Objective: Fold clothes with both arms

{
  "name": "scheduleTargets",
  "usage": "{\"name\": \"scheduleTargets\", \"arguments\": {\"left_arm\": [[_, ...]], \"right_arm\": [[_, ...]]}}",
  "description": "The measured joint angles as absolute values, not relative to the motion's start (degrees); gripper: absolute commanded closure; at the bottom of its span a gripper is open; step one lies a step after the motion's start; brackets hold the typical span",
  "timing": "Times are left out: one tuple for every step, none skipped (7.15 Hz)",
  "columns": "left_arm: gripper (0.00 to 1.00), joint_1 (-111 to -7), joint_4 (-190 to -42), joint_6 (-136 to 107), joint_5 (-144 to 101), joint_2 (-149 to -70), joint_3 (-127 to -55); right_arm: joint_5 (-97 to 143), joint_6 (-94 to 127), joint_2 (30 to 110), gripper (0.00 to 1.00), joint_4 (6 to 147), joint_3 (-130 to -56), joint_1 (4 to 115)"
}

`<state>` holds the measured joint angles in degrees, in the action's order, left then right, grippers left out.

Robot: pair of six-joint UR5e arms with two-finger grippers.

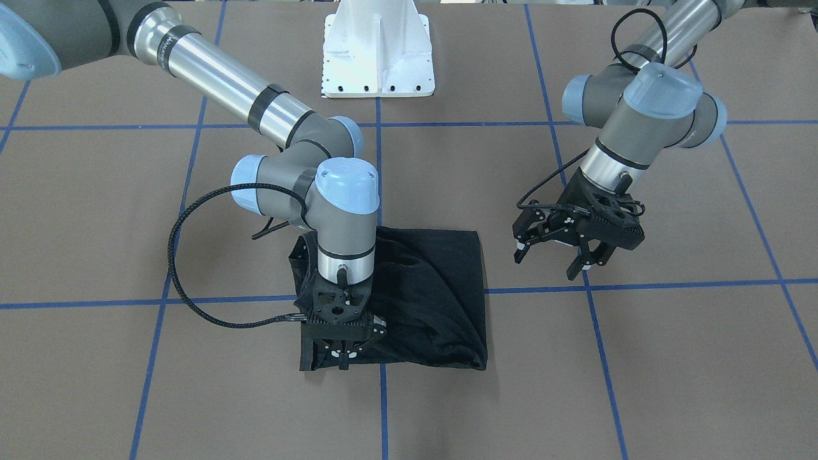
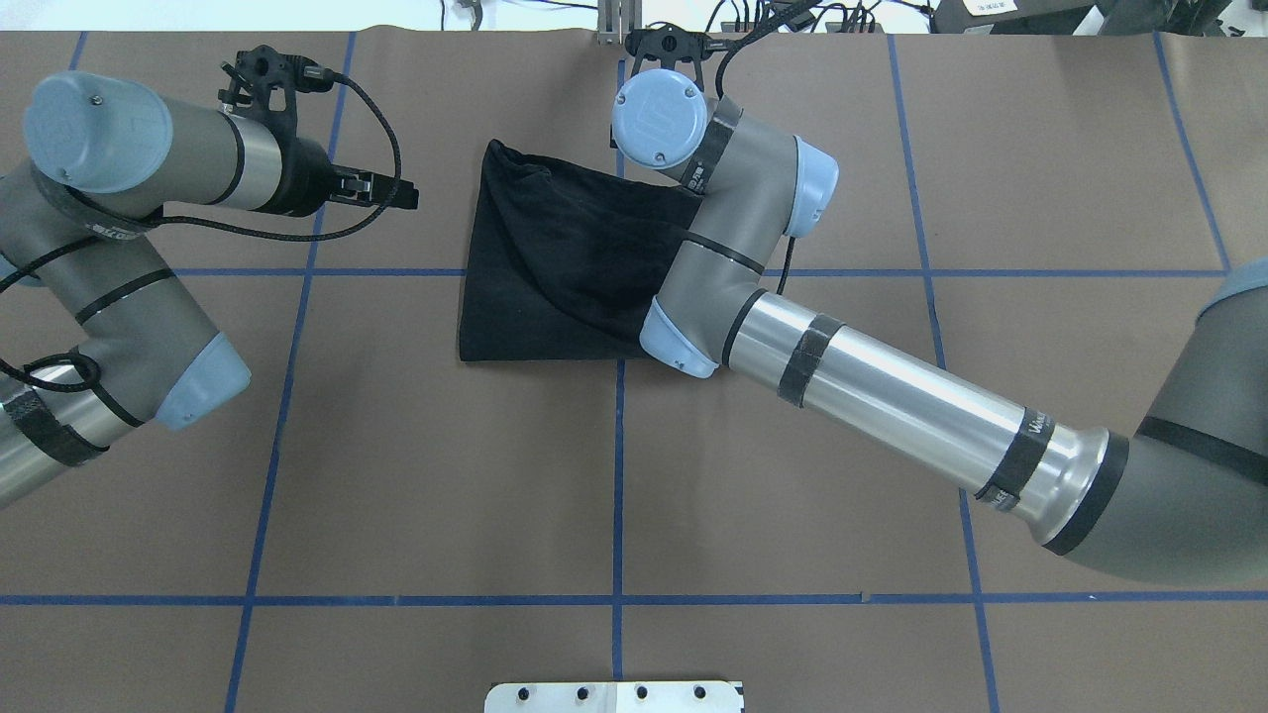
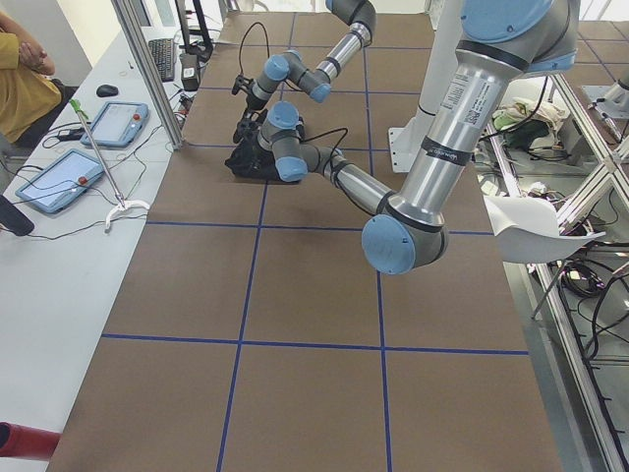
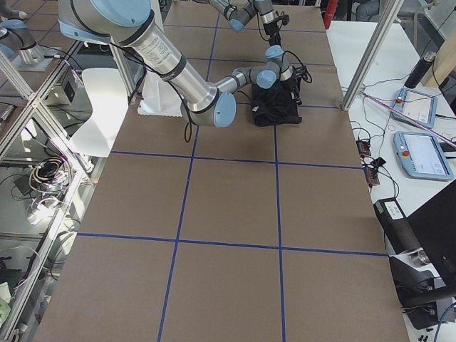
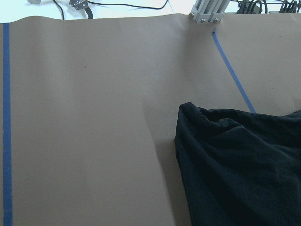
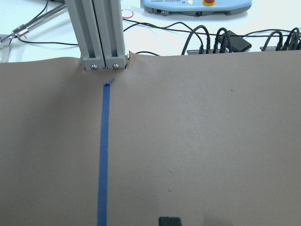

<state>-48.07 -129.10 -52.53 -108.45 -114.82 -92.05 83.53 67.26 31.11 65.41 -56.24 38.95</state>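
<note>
brown paper marked off by a grid of blue tape (image 1: 383,409) is seen covering the table (image 1: 639,383), and a white pedestal base (image 1: 377,57) is bolted at the robot's side of it. the black t-shirt (image 1: 434,287) is laid folded into a rough, rumpled square around the middle of the table, across a crossing of two tape lines, nearer the operators' edge than the base. only plain black cloth is shown.

the right arm (image 1: 223,83) is stretched out over the garment, and the right gripper (image 1: 345,358) is pointed aslant down at the shirt's edge on the operators' side. in the right wrist view its fingertips (image 6: 169,221) are seen pressed together, so it is clenched; whether any cloth is pinched between them cannot be told.

the left arm (image 1: 639,121) is held off to the robot's left of the shirt. the left gripper (image 1: 547,265) is raised above bare paper, near the garment but apart from it, with its fingers spread and nothing held. from the left wrist view a bunched corner of the shirt is seen at lower right.
</note>
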Motion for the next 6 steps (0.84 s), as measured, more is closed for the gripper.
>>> {"name": "scheduleTargets", "arguments": {"left_arm": [[0.0, -48.1, -129.1, -52.5, -108.5, -114.8, -92.1], [0.0, -48.1, -129.1, -52.5, -108.5, -114.7, -92.2], [0.0, -48.3, -128.2, -52.5, -108.5, -114.7, -92.6], [0.0, -48.6, -124.9, -52.1, -108.5, -114.7, -94.2], [0.0, -48.8, -119.0, -50.8, -108.5, -114.6, -97.7], [0.0, -49.0, -112.4, -48.5, -108.4, -113.8, -102.4]], "right_arm": [[85.4, 66.5, 30.8, 0.97, 65.3, -56.7, 39.7], [87.9, 66.4, 30.6, 0.12, 66.3, -58.4, 40.2], [90.8, 66.4, 30.8, 0.01, 69.4, -61.5, 40.6], [93.9, 66.3, 32.0, 0.01, 74.0, -66.2, 41.1], [97.0, 65.9, 34.5, 0.01, 78.2, -71.5, 41.8], [100.6, 64.7, 38.1, 0.01, 82.3, -77.6, 43.0]]}}
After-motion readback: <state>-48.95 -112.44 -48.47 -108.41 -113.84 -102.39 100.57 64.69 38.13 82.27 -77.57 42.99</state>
